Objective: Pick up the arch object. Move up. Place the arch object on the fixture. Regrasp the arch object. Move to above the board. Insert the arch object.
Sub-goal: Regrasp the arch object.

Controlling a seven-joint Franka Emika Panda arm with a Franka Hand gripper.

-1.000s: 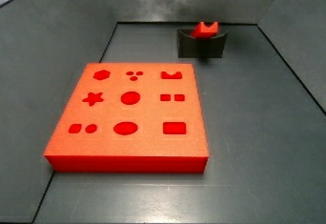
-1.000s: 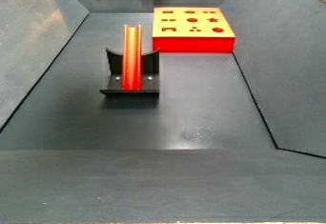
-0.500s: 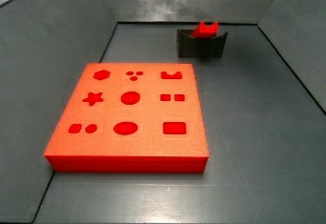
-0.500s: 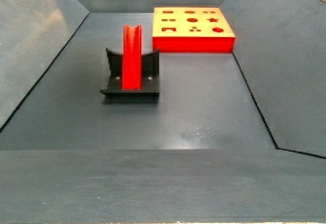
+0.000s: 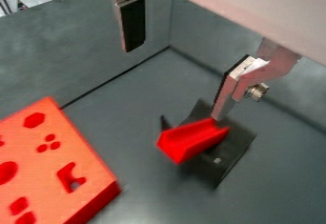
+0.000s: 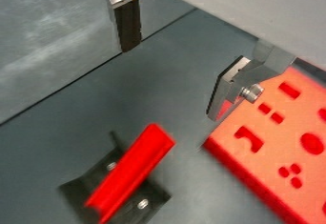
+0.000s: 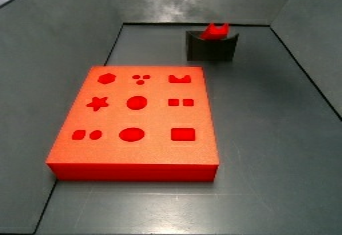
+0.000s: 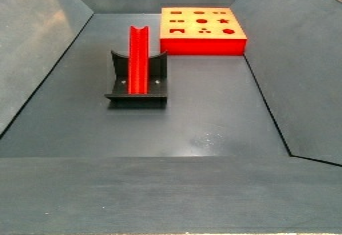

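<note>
In a side view the board (image 7: 135,121) is lying flat on the dark floor (image 7: 267,169), cut-outs facing up. Well behind it the fixture (image 7: 213,46) is standing, with the arch (image 7: 215,29) resting on top. The gripper is not showing here.

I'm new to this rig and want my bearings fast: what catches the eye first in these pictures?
The large orange-red slab with shaped cut-outs dominates the dark floor. Apart from it, a slim bright red grooved bar rests in the small dark notched fixture. In both wrist views the pincer hangs open above the floor, its silver-plate fingers empty, touching neither bar nor slab.
</note>
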